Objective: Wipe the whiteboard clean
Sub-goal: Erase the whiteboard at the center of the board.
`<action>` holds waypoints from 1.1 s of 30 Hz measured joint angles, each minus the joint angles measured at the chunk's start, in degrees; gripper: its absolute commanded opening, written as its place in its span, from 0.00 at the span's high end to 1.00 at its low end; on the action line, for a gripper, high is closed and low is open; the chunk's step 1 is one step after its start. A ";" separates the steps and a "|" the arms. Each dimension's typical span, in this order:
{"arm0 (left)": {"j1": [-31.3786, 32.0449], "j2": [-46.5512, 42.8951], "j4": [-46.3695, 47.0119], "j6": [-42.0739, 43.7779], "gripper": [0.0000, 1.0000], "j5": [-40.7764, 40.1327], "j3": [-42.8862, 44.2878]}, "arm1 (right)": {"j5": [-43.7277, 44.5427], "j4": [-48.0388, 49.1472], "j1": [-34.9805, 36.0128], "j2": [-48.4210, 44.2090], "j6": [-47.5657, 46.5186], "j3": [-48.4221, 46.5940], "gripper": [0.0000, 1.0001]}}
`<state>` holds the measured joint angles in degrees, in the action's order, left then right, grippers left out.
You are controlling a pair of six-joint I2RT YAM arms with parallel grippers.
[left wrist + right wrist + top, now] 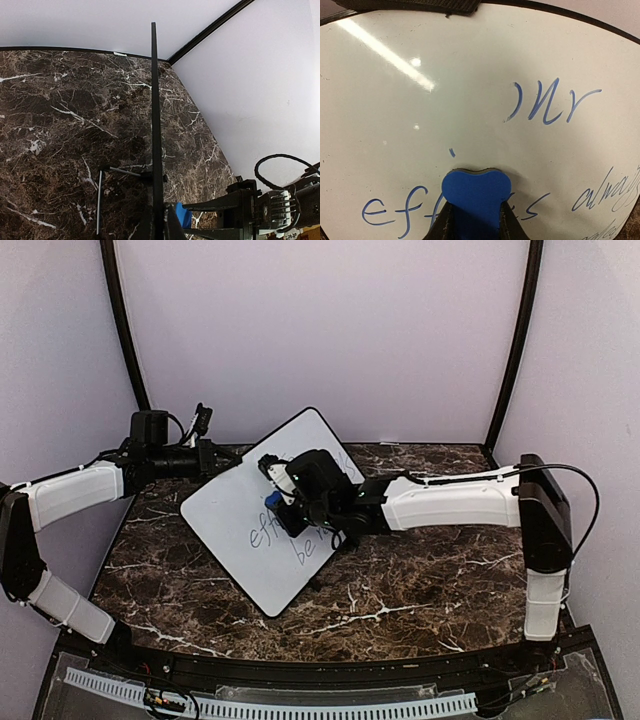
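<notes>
1. Right gripper point(475, 222) is clamped on a blue eraser point(476, 187), pressed to the whiteboard point(470, 100); the eraser covers part of a word beginning "eff".
2. Left gripper point(216, 462) is closed on the whiteboard's left edge, holding it tilted over the marble table point(430, 580).
3. Blue writing point(600, 195) at the right runs out of the wrist view, but "alwa" can still be read.

Left pincer point(212, 460) and right pincer point(475, 216) are both clamped tight.
</notes>
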<state>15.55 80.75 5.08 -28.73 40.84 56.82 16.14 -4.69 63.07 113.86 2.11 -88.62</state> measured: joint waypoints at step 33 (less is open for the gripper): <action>0.00 -0.11 -0.02 -0.02 1.00 -0.09 0.00 | 0.55 1.53 -0.87 0.76 -0.31 -1.33 0.79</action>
<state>15.55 80.64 5.06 -28.75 40.75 56.82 16.69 -3.16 62.19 114.63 1.80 -89.95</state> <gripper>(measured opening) 0.051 0.230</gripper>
